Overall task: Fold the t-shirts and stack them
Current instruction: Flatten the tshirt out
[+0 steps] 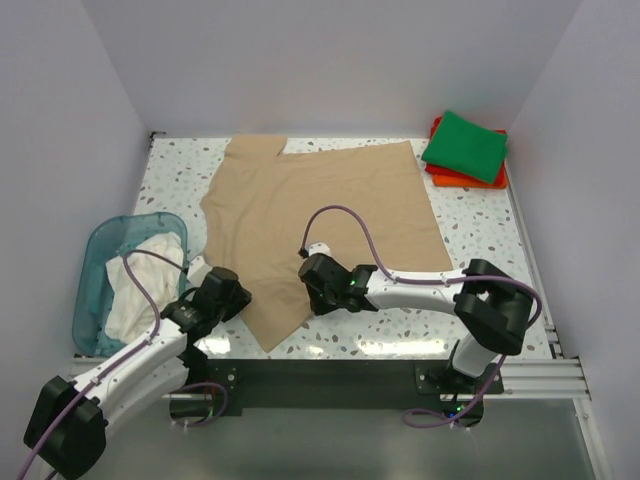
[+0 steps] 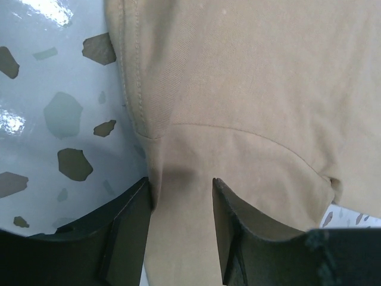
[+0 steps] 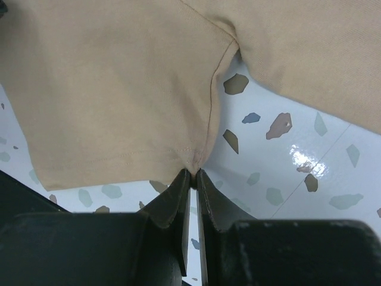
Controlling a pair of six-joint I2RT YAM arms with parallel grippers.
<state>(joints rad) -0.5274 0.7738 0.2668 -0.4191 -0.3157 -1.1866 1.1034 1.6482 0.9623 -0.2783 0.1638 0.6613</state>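
Observation:
The tan t-shirt [image 1: 330, 205] lies spread flat in the middle of the table, with a sleeve pointing toward the near edge. My left gripper [image 1: 238, 293] is at its near left edge. In the left wrist view the gripper [image 2: 181, 186] is open, its fingers [image 2: 128, 220] standing on either side of tan cloth [image 2: 250, 89] low on the table. My right gripper [image 1: 309, 285] is at the sleeve's right edge. In the right wrist view the gripper [image 3: 191, 174] is shut on the sleeve's hem corner [image 3: 119, 101]. A green t-shirt [image 1: 465, 147] lies folded on an orange-red one [image 1: 443, 176] at the far right. A white t-shirt [image 1: 140, 285] is in the basket.
A translucent teal basket [image 1: 98, 258] stands at the table's left near edge, beside my left arm. White walls close in the back and both sides. The speckled tabletop [image 1: 480, 240] shows to the right of the tan shirt.

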